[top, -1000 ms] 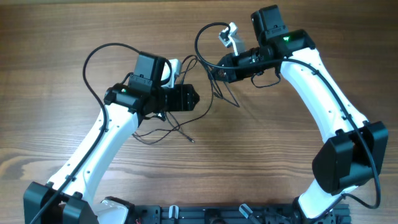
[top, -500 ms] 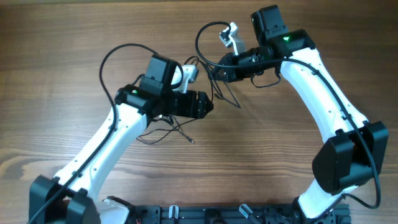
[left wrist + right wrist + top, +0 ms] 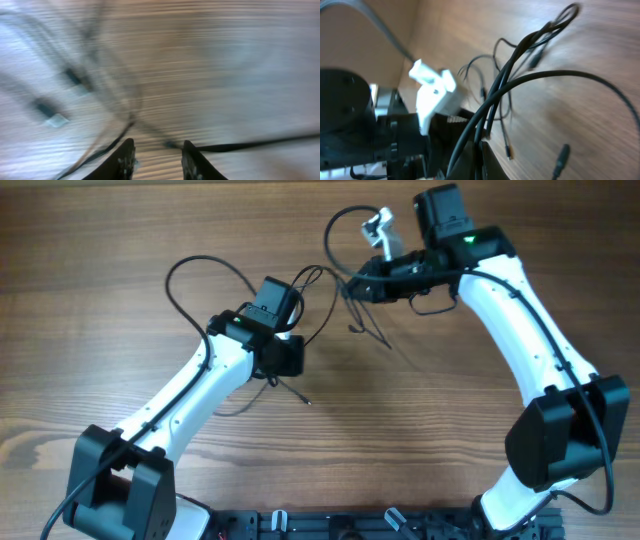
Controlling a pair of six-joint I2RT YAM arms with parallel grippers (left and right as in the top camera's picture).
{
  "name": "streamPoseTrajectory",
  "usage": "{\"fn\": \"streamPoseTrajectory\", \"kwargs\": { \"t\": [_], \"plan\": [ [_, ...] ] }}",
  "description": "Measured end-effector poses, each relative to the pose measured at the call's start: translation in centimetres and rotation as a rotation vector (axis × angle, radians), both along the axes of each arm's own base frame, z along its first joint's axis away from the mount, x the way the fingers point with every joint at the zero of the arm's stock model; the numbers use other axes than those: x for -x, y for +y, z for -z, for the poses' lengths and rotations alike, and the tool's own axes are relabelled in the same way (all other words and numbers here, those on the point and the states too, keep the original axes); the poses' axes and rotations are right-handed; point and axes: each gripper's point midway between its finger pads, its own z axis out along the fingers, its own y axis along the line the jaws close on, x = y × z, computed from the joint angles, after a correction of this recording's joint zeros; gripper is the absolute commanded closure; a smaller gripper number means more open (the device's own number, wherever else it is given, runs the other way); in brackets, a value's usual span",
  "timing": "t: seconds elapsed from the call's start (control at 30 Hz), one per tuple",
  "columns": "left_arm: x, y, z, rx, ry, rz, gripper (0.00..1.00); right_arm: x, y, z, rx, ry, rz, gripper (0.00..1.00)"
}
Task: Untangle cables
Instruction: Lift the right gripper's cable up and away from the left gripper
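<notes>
Wood-grain worktop (image 3: 90,240) fills my overhead view. I see the right gripper (image 3: 352,285) clamped on a bunch of thin black cables (image 3: 520,54) near the far edge, with loose strands spreading across the worktop between both arms. The left gripper (image 3: 157,161) stands parted with nothing between its fingers, just above one strand; its wrist view is badly blurred.

Robot lab bench: wooden table (image 3: 90,240), two mounted robot arms (image 3: 190,395).
</notes>
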Motion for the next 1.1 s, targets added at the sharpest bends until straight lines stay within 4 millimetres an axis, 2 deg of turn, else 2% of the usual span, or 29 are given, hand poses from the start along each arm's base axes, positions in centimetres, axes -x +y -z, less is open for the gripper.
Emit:
{"fn": "streamPoseTrajectory", "kwargs": {
  "t": [0.1, 0.2, 0.3, 0.37, 0.4, 0.43, 0.5, 0.6, 0.7, 0.73, 0.77, 0.87, 0.93, 1.0, 1.07, 1.1],
  "plan": [
    [-0.2, 3.9, 0.3, -0.115, 0.013, -0.15, 0.8, -2.4, -4.0, 0.7, 0.049, 0.047, 0.167, 0.96],
    [-0.4, 7.1, 0.4, -0.17, 0.028, -0.271, 0.89, -4.5, -9.8, 1.9, 0.123, 0.097, 0.365, 0.96],
    [-0.4, 9.5, 0.4, -0.192, 0.046, -0.352, 0.92, -5.1, -14.7, 2.7, 0.164, 0.162, 0.51, 0.96],
    [-0.6, 10.3, 0.5, -0.179, 0.053, -0.391, 0.92, -4.8, -16.4, 3.0, 0.171, 0.196, 0.547, 0.96],
    [-0.7, 10.3, 0.5, -0.154, 0.057, -0.4, 0.88, -4.4, -16.8, 3.1, 0.174, 0.21, 0.548, 0.96],
    [-1.0, 9.7, 0.5, -0.109, 0.058, -0.4, 0.83, -4.1, -16.7, 3.2, 0.179, 0.219, 0.537, 0.96],
    [-1.7, 8.0, 0.3, -0.013, 0.056, -0.382, 0.57, -3.3, -15.5, 3.3, 0.184, 0.225, 0.489, 0.96],
    [-2.6, 4.3, -0.4, 0.162, 0.046, -0.32, 0.39, -2.6, -12.6, 3.1, 0.171, 0.208, 0.396, 0.96],
    [-2.6, 0.5, -1.4, 0.29, 0.036, -0.182, 0.24, -1.6, -9.2, 2.8, 0.153, 0.197, 0.3, 0.96],
    [-2.5, -0.1, -1.6, 0.304, 0.032, -0.148, 0.22, -1.2, -7.9, 2.5, 0.136, 0.189, 0.26, 0.96],
    [-2.1, -2.3, -2.1, 0.357, 0.03, -0.07, 0.22, -0.8, -5.9, 1.8, 0.088, 0.175, 0.205, 0.96],
    [-1.9, -4.5, -2.8, 0.394, 0.0, 0.018, 0.22, -0.7, -2.8, -0.6, -0.065, 0.12, 0.105, 0.96],
    [-1.5, -5.5, -2.9, 0.404, -0.005, 0.053, 0.22, -0.5, -1.4, -2.0, -0.145, 0.096, 0.05, 0.96],
    [-1.2, -6.0, -2.9, 0.405, -0.002, 0.075, 0.24, -0.2, -0.8, -2.5, -0.177, 0.1, 0.029, 0.96],
    [-0.9, -5.7, -2.7, 0.386, 0.008, 0.071, 0.25, -0.4, -1.2, -1.7, -0.13, 0.104, 0.06, 0.94],
    [-0.8, -5.4, -2.5, 0.369, 0.012, 0.064, 0.25, -0.6, -1.8, -0.8, -0.075, 0.11, 0.09, 0.85]
  ]
}}
